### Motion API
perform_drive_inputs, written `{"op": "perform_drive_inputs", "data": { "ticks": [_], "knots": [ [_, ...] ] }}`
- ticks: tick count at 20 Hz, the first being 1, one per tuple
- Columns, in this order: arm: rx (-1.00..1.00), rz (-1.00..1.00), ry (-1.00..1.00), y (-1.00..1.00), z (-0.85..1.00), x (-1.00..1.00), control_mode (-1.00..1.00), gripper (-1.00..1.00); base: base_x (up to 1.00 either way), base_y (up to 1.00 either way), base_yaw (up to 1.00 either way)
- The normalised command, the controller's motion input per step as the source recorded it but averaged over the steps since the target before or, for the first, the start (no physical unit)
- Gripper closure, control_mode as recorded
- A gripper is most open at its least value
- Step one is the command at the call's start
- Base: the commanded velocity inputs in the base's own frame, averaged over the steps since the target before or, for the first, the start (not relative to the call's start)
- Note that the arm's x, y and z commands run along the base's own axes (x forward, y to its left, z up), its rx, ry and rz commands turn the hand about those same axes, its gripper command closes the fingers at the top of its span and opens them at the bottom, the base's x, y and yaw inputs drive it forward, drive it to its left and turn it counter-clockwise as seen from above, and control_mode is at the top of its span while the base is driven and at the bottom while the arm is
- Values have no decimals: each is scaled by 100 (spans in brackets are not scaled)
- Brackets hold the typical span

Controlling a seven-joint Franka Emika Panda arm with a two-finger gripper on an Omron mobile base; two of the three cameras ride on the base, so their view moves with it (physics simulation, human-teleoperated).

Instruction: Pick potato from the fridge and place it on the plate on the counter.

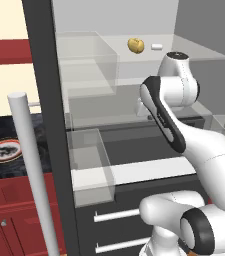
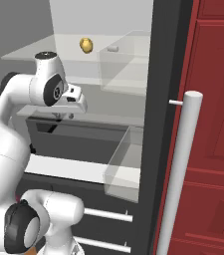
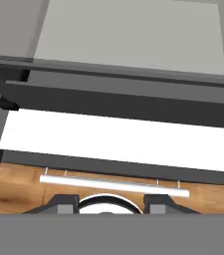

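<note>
The potato, yellow-tan and lumpy, sits on an upper glass shelf inside the open fridge. My gripper hangs in front of the fridge, well below that shelf, pointing down. It is open, its tips wide apart with nothing between them. In the hand view it looks onto the fridge's lower drawers and the wood floor. The plate, with an orange-red rim and whitish centre, lies on the black marbled counter to the left of the fridge.
A small white block lies just right of the potato. Clear bins jut out on the door sides. The silver bar handle stands close in front. Red cabinets flank the fridge.
</note>
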Motion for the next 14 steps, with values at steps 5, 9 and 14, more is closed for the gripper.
{"op": "perform_drive_inputs", "data": {
  "ticks": [5, 9, 14],
  "knots": [
    [-1, -1, -9, 0, 8, -30, -100, -100, 0, 0, 0],
    [-2, -8, -35, 0, 67, -34, -100, -100, 0, 0, 0],
    [0, -2, -50, 0, 93, -4, -100, -100, 0, 0, 0]
  ]
}}
